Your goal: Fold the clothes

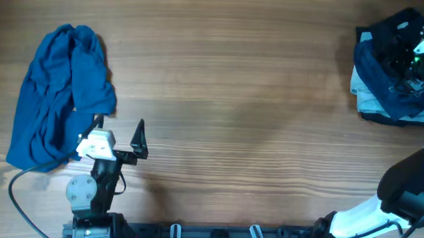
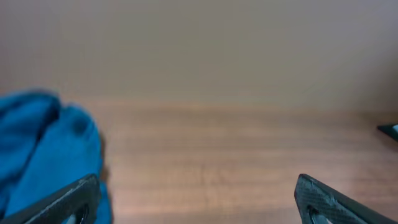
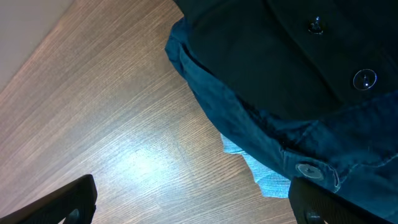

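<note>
Wood tabletop [image 1: 234, 98]: nothing folded yet, I judge. My wide right pincer [image 3: 189, 202] hangs over the black shirt [image 3: 261, 56], heaped in the far right corner; left pincer [image 2: 196, 202] wide too.

A wooden table [image 1: 234, 98] is carrying a crumpled bright blue garment [image 1: 57, 92] at nine o'clock, while the left gripper [image 1: 119, 124], jaws spread wide, is sitting just beside it at seven. At two o'clock the right gripper [image 1: 399, 37] is hanging over a heap of dark navy and pale blue clothes [image 1: 379, 89].
</note>
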Motion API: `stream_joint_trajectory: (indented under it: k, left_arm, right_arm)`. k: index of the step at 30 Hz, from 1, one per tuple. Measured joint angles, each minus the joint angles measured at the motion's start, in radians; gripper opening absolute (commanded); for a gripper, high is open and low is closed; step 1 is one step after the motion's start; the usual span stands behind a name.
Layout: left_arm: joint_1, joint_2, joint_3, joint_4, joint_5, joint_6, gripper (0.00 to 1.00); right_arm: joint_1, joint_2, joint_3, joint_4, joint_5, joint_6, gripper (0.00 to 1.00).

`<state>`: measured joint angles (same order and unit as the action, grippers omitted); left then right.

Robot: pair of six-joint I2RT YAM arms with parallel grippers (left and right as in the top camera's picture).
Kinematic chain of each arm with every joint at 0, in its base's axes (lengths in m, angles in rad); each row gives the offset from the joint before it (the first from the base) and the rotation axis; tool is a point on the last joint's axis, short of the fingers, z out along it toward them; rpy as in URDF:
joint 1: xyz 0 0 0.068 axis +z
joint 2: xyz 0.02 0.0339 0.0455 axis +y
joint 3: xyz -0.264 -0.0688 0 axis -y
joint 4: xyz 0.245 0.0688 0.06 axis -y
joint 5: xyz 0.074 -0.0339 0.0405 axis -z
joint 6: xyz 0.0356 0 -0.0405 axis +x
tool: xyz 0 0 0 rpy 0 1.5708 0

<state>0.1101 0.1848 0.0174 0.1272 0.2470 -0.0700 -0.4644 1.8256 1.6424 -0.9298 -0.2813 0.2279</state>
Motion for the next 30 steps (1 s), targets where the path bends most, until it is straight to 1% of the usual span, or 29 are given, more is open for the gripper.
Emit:
stream_joint_trajectory:
  k: [5,12,24,30]
  left_arm:
    - [0.001,-0.023,-0.007,-0.057,-0.038,-0.041,1.0]
    - [0.004,-0.071,-0.008,-0.183,-0.088,-0.051,1.0]
    - [0.004,-0.166,-0.007,-0.188,-0.131,-0.052,1.0]
    - [0.004,-0.17,-0.007,-0.188,-0.131,-0.052,1.0]
  right_arm:
    - [0.0,0.0,0.0,0.0,0.0,0.0,1.0]
    - [0.0,0.0,0.0,0.0,0.0,0.0,1.0]
    - [0.0,0.0,0.0,0.0,0.0,0.0,1.0]
    - [0.0,0.0,0.0,0.0,0.0,0.0,1.0]
